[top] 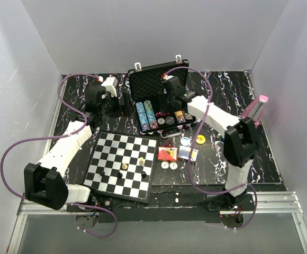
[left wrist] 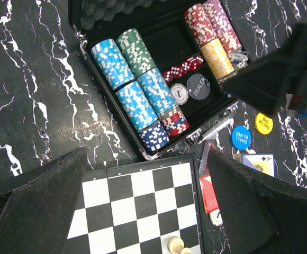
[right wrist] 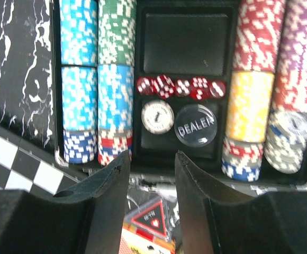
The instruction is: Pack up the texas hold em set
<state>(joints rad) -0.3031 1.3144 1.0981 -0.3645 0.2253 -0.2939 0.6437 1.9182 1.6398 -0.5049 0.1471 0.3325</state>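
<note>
The black briefcase [top: 143, 79] lies open at the back, its foam lid up. Inside are rows of poker chips [left wrist: 135, 87], red dice [right wrist: 181, 87], a clear DEALER button [right wrist: 196, 125] and a white button [right wrist: 157, 116]. My right gripper [right wrist: 151, 172] hovers over the case's near rim [right wrist: 159, 182], half open with nothing between its fingers. My left gripper [left wrist: 148, 206] stands wide open and empty, high above the chessboard's far corner. On the table lie card decks [top: 168, 154], a blue SMALL BLIND button [left wrist: 241, 136], a yellow BIG BLIND button [left wrist: 263, 123] and a triangular marker [right wrist: 154, 219].
A black-and-white chessboard [top: 123, 165] with a few pieces lies in front of the case on the left. A pink metronome [top: 256, 108] stands at the right edge. Two small white discs [top: 169, 165] lie near the decks. Grey walls enclose the marbled table [top: 79, 121].
</note>
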